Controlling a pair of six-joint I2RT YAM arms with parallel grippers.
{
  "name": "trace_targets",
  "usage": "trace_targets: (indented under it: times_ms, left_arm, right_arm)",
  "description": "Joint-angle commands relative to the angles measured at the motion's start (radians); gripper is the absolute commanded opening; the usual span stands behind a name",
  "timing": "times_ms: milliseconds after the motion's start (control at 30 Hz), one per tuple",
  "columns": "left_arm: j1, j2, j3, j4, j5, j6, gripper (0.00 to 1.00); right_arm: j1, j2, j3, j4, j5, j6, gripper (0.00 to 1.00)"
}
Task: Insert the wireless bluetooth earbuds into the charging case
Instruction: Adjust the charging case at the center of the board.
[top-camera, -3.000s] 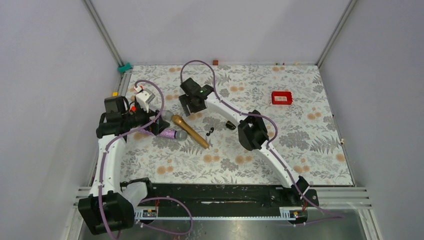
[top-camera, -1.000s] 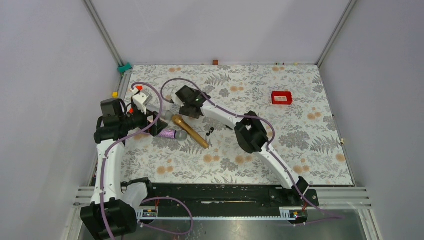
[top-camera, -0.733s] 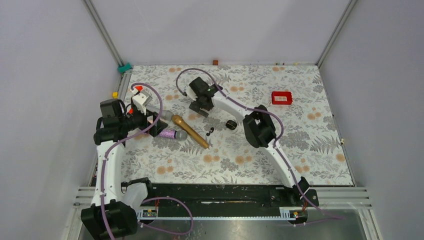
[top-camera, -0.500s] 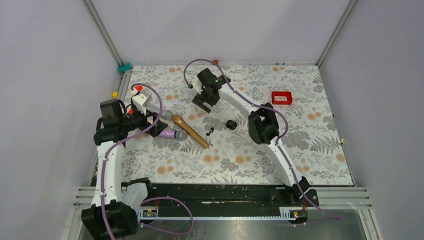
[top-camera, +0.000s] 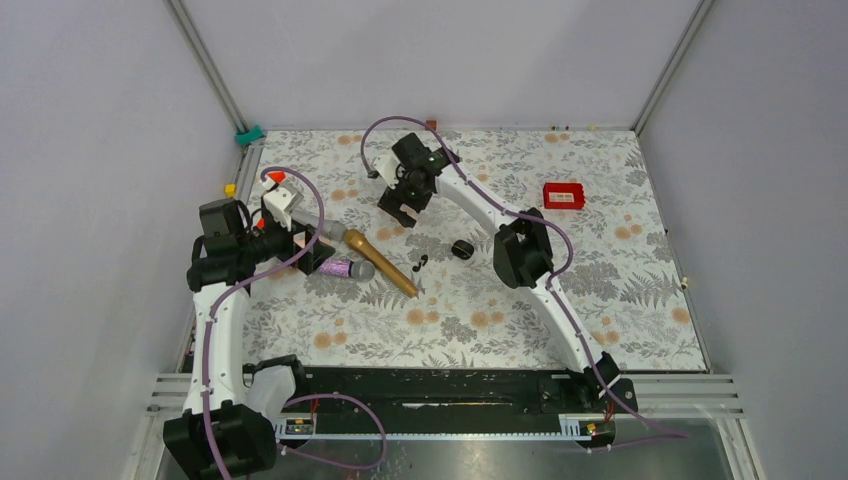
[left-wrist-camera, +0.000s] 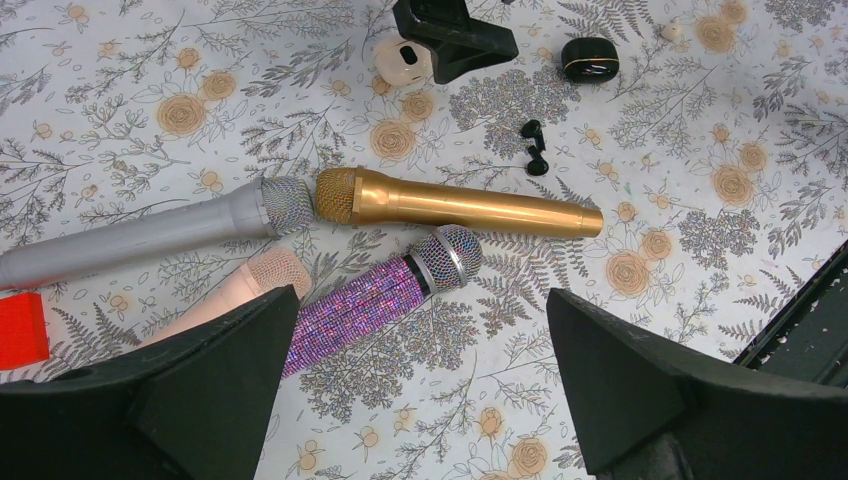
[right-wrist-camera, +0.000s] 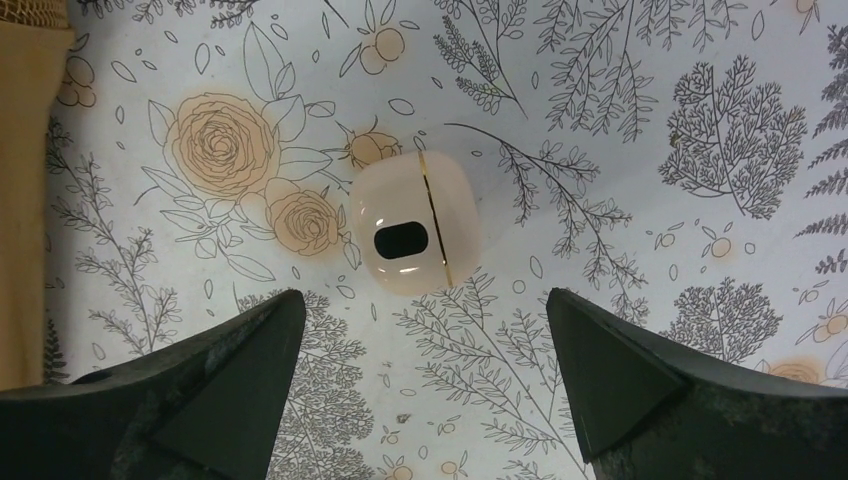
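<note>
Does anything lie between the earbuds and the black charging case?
Nothing visible does. The earbuds lie in the open beside the charging case, apart from it. The gold microphone lies on their opposite side. The case itself looks closed.

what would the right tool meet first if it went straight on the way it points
Probably the cream-pink rounded case lying on the table, framed by the open fingers of the right tool; its depth is unclear.

cloth (top-camera: 620, 300): wht floral | gold mic (left-wrist-camera: 460, 208) | purple-glitter mic (left-wrist-camera: 380, 295) | blk case (left-wrist-camera: 589, 58) | blk earbuds (left-wrist-camera: 534, 145)
</note>
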Motion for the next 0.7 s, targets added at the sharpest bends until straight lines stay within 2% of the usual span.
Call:
trace_targets:
  times_ms: [0, 133, 333, 433, 567, 667]
  left_arm:
    - [0.008, -0.002, 0.008, 0.039, 0.031, 0.012, 0.98]
    - [-0.002, 0.035, 0.032, 0.091, 0.021, -0.024, 0.99]
    - [-0.209, 0.245, 0.18, 0.155, -0.204, -0.02, 0.98]
    - [-0.249, 0.409, 0.331, 0.153, -0.186, -0.019, 0.99]
    - [-0.305, 0.652, 0.62, 0.094, -0.233, -0.158, 0.99]
    - [-0.372, 0.791, 0.726, 0.09, -0.308, -0.238, 0.99]
  right_arm:
    - [0.017, 0.025, 0.062, -0.037, 0.003, -0.077, 1.0]
    - [0.02, -0.043, 0.011, -0.064, 0.034, -0.059, 1.0]
    - [-0.019, -0.389, -0.45, -0.017, -0.075, -0.049, 1.0]
    - [-0.052, -0.534, -0.615, -0.016, -0.105, -0.05, 0.99]
    - [-0.121, -0.718, -0.771, -0.016, -0.133, -0.007, 1.0]
    - [-0.201, -0.845, -0.839, -0.016, -0.136, 0.036, 1.0]
